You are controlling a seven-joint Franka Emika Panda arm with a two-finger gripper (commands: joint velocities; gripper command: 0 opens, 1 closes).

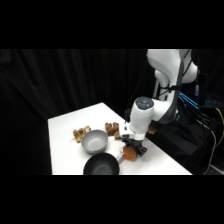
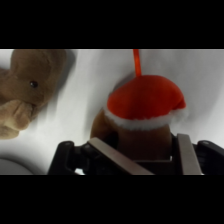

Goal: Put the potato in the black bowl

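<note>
Gripper [image 1: 134,148] at potato [image 1: 129,153], table [image 1: 65,125] level.
Fingers [image 2: 186,155] stand on either side of the potato [image 2: 142,122] (red cap with white trim faces the wrist camera), close against it. Potato sits just beside the black bowl [image 1: 101,164]; the grey metallic bowl [image 1: 94,141] lies beyond that bowl, a brown plush toy [image 2: 25,92] near the potato.

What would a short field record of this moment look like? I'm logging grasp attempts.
potato: on the table, right of the black bowl, between the fingers
gripper: lowered onto the potato; closure unclear
black bowl: near edge, holds nothing visible
grey bowl: behind the black bowl
brown plush toy: beside the potato
</note>
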